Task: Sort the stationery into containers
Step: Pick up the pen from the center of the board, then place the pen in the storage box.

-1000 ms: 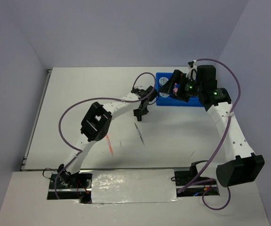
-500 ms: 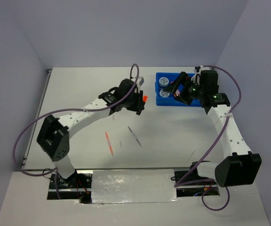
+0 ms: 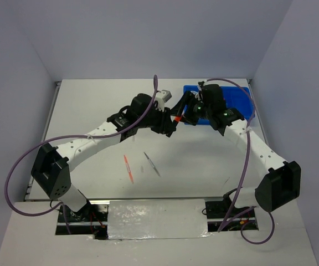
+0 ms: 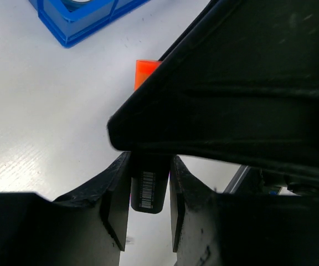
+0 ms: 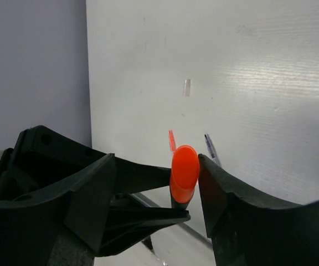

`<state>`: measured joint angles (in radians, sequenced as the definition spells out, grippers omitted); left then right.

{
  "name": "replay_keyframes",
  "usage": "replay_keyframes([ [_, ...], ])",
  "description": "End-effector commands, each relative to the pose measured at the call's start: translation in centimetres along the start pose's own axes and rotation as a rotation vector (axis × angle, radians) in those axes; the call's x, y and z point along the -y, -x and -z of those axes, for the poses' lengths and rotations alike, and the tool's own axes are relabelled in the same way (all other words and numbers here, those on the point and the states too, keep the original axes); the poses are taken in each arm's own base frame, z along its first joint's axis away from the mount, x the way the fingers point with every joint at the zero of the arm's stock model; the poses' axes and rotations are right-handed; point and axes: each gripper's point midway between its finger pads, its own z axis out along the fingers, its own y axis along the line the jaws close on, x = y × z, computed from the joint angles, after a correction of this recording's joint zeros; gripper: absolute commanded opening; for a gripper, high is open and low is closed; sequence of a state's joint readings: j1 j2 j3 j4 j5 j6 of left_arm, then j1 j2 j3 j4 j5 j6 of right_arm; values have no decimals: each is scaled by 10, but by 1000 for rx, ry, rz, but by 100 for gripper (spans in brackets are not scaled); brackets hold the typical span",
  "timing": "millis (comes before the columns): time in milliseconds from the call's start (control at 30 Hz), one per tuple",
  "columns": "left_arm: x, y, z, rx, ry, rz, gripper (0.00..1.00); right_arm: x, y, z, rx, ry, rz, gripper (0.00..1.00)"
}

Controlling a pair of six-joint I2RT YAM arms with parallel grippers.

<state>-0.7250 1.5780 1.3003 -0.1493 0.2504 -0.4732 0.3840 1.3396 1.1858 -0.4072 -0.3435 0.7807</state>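
Note:
My left gripper (image 4: 148, 162) is shut on a black highlighter (image 4: 148, 188) with an orange cap (image 3: 178, 118), held above the table just left of the blue tray (image 3: 242, 102). My right gripper (image 5: 157, 166) stands open around the orange cap (image 5: 184, 169). Its right finger (image 5: 226, 188) touches the cap and its left finger stands apart. An orange pen (image 3: 128, 168) and a grey pen (image 3: 151, 163) lie on the table in the middle. The tray's contents are mostly hidden by the right arm.
The blue tray's corner (image 4: 76, 27) shows in the left wrist view, up and left of the cap (image 4: 145, 72). A small clear scrap (image 5: 186, 87) lies on the table far off. Both arms meet near the tray's left end.
The left arm has carried the highlighter right, toward the tray. The right arm has swung left off the tray to meet it, and its jaws have narrowed around the orange cap.

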Motion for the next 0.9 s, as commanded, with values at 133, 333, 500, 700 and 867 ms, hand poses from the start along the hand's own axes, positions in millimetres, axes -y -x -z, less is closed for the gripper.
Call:
replay_keyframes([
  [133,29,34,26,121,-100,-59,0,-17,-13,-14,18,35,-5,40],
  [333,18,38,33,136,-46,-35,58,-16,-1,-18,44,1,52,0],
  [500,-20,46,49,108,141,20,99,34,78,-9,167,-137,213,0],
  [700,-57,17,83,-56,320,-24,99,150,188,13,268,-623,322,0],
  [867,-71,-8,116,-86,381,-72,99,184,239,21,316,-806,311,0],
])
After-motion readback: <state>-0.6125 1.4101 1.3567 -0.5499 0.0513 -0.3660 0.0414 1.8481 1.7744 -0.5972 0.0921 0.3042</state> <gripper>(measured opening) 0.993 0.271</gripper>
